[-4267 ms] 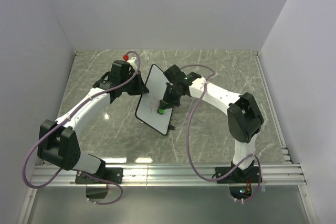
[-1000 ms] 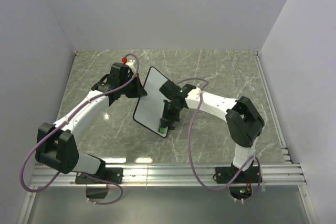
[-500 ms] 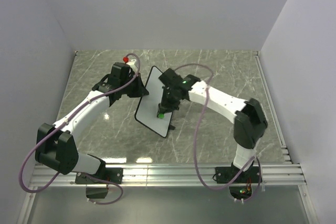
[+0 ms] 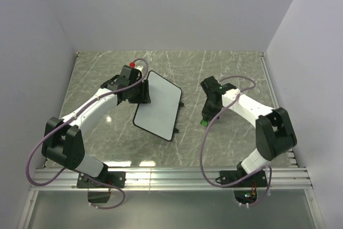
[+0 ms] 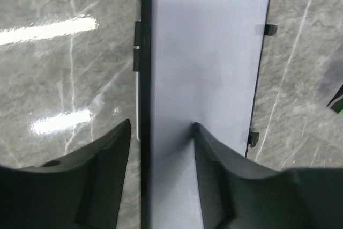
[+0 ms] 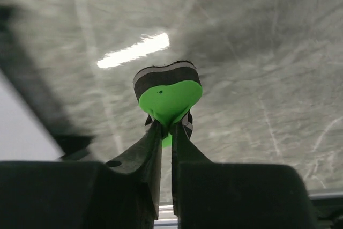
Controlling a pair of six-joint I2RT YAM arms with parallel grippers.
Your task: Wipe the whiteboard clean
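The whiteboard (image 4: 158, 110) lies on the marble table left of centre, its face plain white inside a thin black frame. My left gripper (image 4: 143, 95) is at its far left edge. In the left wrist view the whiteboard (image 5: 209, 63) runs between the jaws of the left gripper (image 5: 162, 125). They stand apart, with a gap between the left finger (image 5: 104, 175) and the frame. My right gripper (image 4: 206, 117) is to the right of the board, well off it, shut on a small green eraser (image 4: 204, 123). The eraser (image 6: 169, 94) sticks out past the right gripper (image 6: 166, 131) above bare table.
White walls (image 4: 43, 52) close in the table on the left, back and right. An aluminium rail (image 4: 171, 175) with both arm bases runs along the near edge. Purple cables (image 4: 199, 154) loop beside each arm. The board's small black feet (image 5: 270, 29) stick out on its right side.
My right arm has swung right, off the board, carrying the eraser. The left jaws have opened and the board, held tilted before, now lies flatter on the table.
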